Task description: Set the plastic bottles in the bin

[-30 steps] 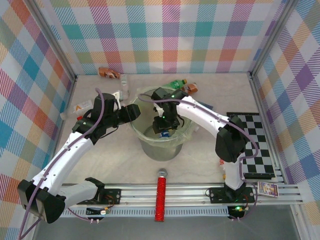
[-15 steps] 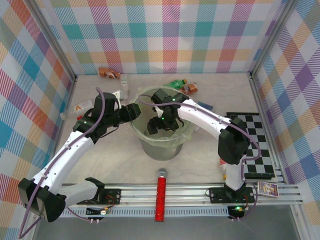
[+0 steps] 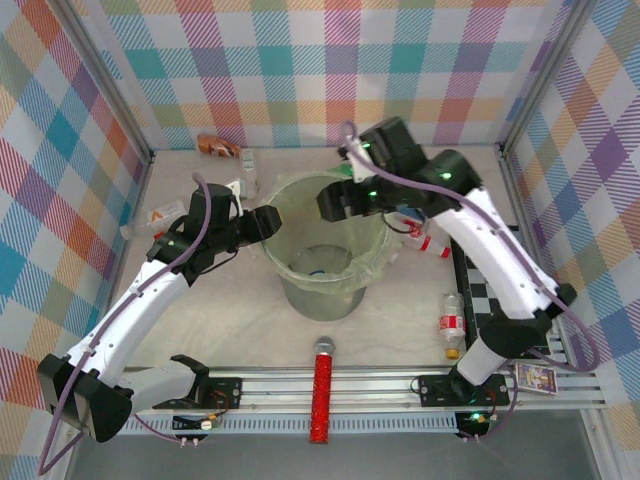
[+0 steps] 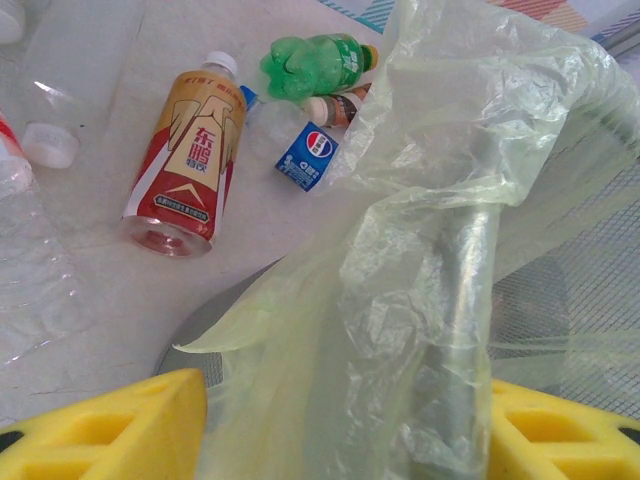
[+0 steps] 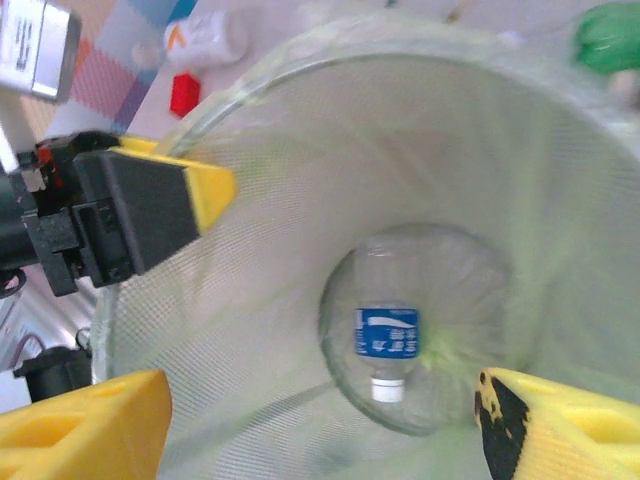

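Note:
The bin [image 3: 300,290] stands mid-table, a grey mesh bucket lined with a pale green bag. My left gripper [image 3: 264,222] is part open at its left rim, with rim and bag [image 4: 440,300] between the yellow fingers [image 4: 100,430]. My right gripper [image 3: 336,205] hangs open over the bin's far side with nothing between its fingers [image 5: 85,430]. A clear bottle with a blue label [image 5: 388,345] lies on the bin's floor. Beyond the bin lie an amber bottle [image 4: 190,150], a green one [image 4: 315,65] and a blue-labelled clear one [image 4: 300,150]. More bottles lie at right [image 3: 452,325] and back left [image 3: 215,145].
A red glittery stick [image 3: 322,390] lies by the front rail. A checkerboard mat [image 3: 505,290] covers the table's right side. A small red block [image 5: 183,95] sits left of the bin. Plaid walls close the back and both sides.
My right gripper opened inside the bin, left the blue-labelled bottle on the bottom, then rose out and back toward the far right. The left arm stayed still at the rim.

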